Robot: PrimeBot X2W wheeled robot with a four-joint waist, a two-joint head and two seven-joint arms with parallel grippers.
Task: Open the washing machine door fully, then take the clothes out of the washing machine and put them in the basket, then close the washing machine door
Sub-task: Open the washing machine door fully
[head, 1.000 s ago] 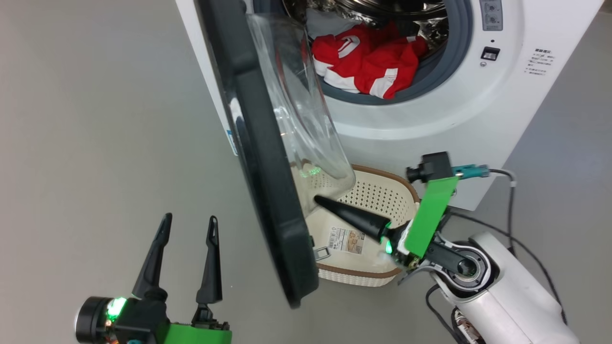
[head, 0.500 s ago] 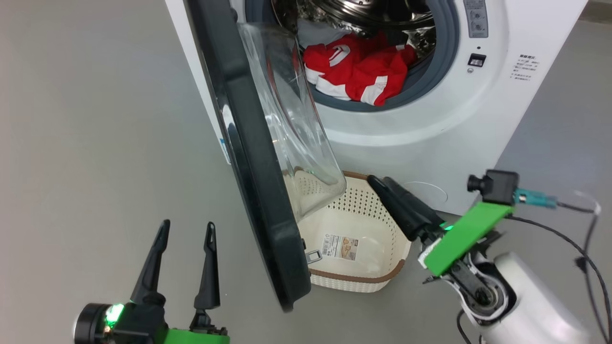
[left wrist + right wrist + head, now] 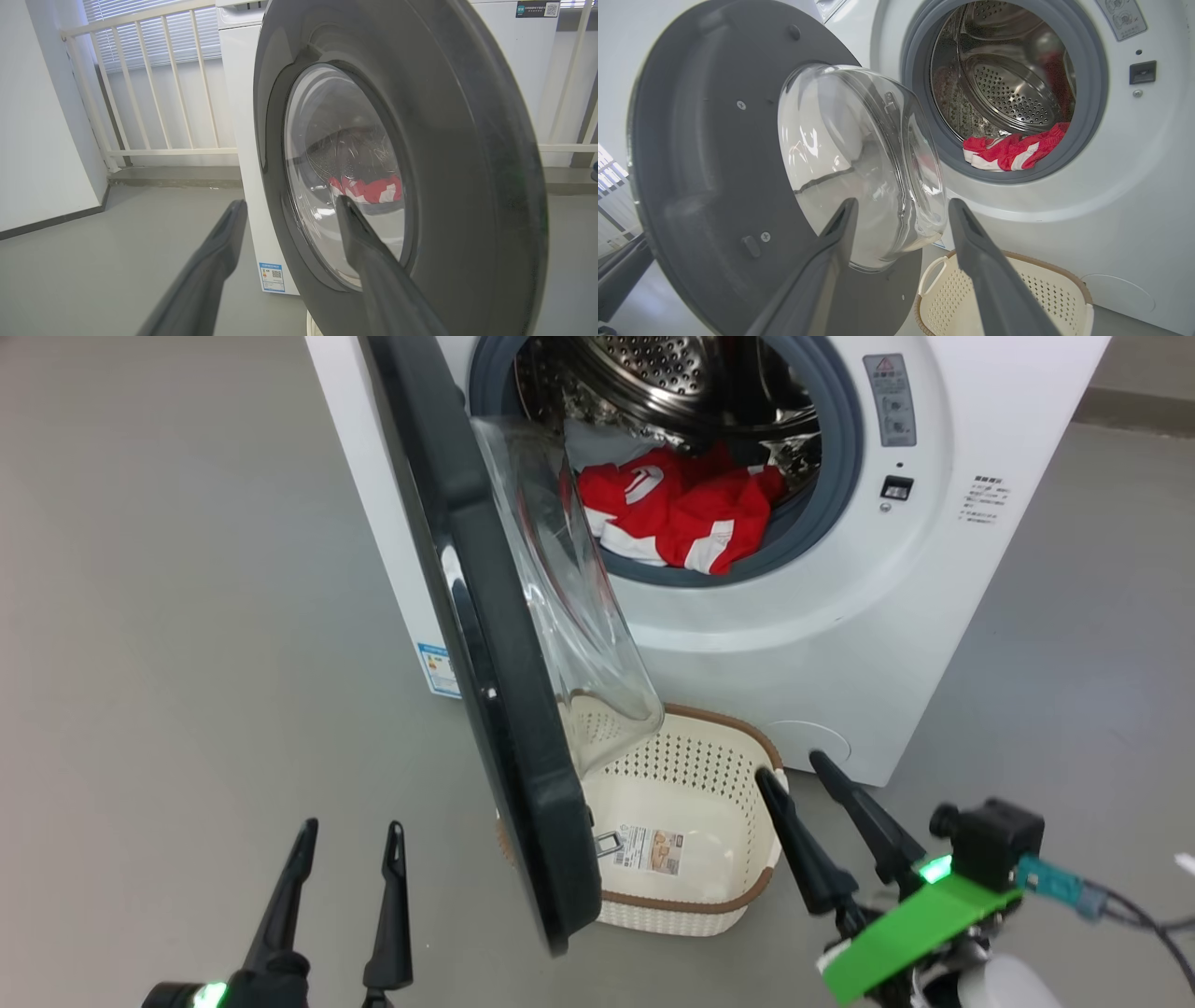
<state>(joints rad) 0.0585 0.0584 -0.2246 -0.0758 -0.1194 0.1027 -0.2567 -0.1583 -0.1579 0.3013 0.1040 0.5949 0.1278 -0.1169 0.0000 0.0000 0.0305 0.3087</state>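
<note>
Left hand (image 3: 353,823): two long dark fingers apart, holding nothing, above the near left of the grey floor (image 3: 187,616).
Washing machine door (image 3: 485,644): large, round, glossy black rim, bulging clear glass bowl. It stands open, edge-on between the two hands.
Clothes (image 3: 677,518): bright red soft fabric with white stripes, heaped at the drum's front lip inside the washing machine (image 3: 840,644), a big white boxy front-loader.
Basket (image 3: 695,754): small, cream perforated plastic with a brown rim, on the floor just before the machine, partly under the door's glass.
Right hand (image 3: 789,765): fingers apart, holding nothing, beside the basket's right edge.
</note>
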